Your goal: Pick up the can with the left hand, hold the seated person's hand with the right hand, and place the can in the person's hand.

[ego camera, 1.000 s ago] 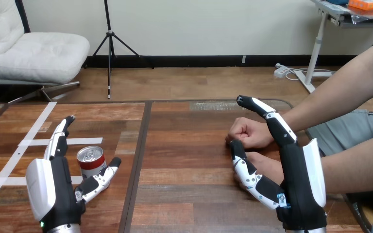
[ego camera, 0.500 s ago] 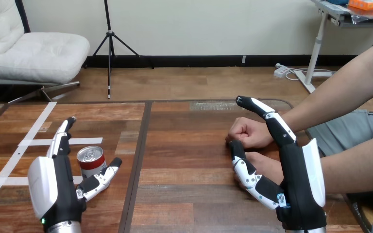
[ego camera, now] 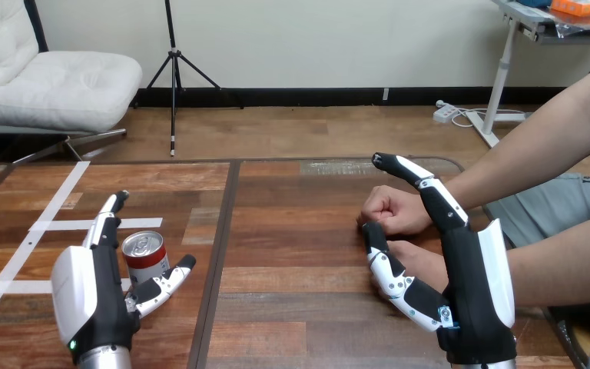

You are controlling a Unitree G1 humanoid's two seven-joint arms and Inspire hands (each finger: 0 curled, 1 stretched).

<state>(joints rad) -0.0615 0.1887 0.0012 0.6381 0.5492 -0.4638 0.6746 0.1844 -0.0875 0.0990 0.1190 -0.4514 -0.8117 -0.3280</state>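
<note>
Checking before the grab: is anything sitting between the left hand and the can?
Nothing visible is in the way. The can stands upright on the table inside the open left hand, with the straight fingers along the can's left side and the thumb at its right front. No other object lies between them.

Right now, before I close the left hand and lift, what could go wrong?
1. The left hand is open, the can upright between its fingers and thumb, ungripped; an off-centre squeeze may tip it or slide it along the table.
2. The right hand is open beside the person's farther hand, a fist; the can may arrive with no open palm to take it.
</note>
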